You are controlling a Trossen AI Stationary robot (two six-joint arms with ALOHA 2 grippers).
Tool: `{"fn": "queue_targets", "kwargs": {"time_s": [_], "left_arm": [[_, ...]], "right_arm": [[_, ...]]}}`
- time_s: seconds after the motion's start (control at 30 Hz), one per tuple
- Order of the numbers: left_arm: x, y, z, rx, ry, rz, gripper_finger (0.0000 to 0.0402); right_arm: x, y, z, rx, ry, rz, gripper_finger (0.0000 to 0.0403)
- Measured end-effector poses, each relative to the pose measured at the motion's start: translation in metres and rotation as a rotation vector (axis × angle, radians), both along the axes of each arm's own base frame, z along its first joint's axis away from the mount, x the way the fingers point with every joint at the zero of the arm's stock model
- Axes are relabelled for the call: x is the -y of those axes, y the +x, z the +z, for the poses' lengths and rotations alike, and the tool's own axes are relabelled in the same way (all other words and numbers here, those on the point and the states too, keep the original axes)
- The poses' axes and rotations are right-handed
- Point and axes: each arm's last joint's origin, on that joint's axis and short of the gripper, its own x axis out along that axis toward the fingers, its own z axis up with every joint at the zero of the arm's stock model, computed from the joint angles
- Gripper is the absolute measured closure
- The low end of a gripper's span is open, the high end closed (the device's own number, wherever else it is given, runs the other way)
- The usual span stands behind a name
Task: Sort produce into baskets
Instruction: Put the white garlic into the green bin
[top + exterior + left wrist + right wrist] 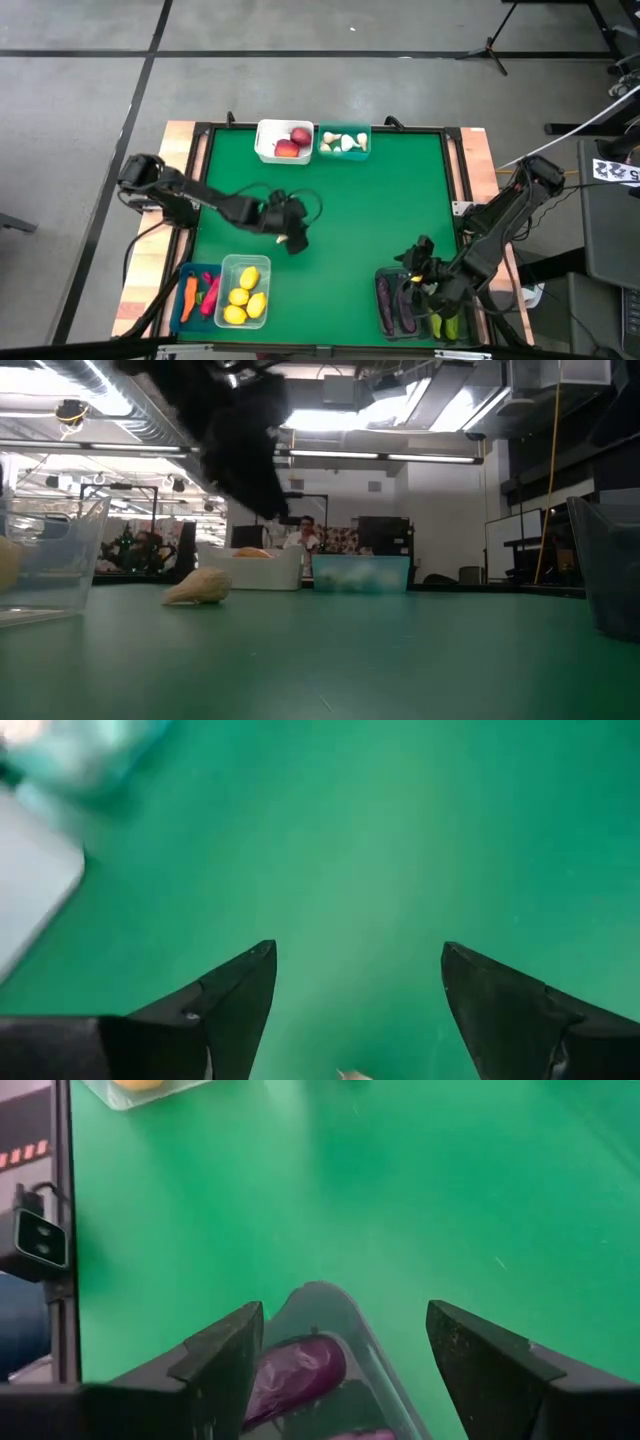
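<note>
A pale cream garlic bulb lay on the green worktop, just beyond the clear pale green bin of yellow lemons. The left gripper hovered over it, wide open and empty. The right gripper, also spread and empty, hung above the smoky dark bin holding purple eggplants.

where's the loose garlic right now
In the high view the garlic lies alone on the green mat, left of centre, under the left pincer, above the lemon bin.

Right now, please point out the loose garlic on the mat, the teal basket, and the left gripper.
loose garlic (199, 586), low view, middle of its pale body.
teal basket (322, 154), high view, its front rim.
left gripper (358, 1005), left wrist view, midway between its open fingers.
</note>
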Motion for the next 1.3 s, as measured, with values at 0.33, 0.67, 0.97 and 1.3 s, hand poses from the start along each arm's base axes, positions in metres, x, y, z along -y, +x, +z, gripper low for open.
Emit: {"fn": "queue_targets", "kwargs": {"time_s": [0.33, 0.67, 0.97, 1.3], "left_arm": [[0.042, -0.040, -0.044, 0.104, 0.032, 0.195, 0.0124], [0.044, -0.073, -0.079, 0.079, -0.007, 0.266, 0.0124], [0.039, -0.070, -0.079, 0.092, -0.014, 0.273, 0.0124], [0.035, -0.068, -0.020, -0.146, 0.021, -0.122, 0.0124]], "right_arm": [[-0.004, 0.003, -0.007, -0.025, 0.002, 0.000, 0.0123], [-0.006, 0.005, -0.006, -0.005, 0.025, -0.001, 0.0123], [-0.007, 0.005, -0.005, 0.008, 0.048, -0.013, 0.0123], [-0.006, 0.005, -0.006, -0.002, 0.036, -0.010, 0.0123]]}}
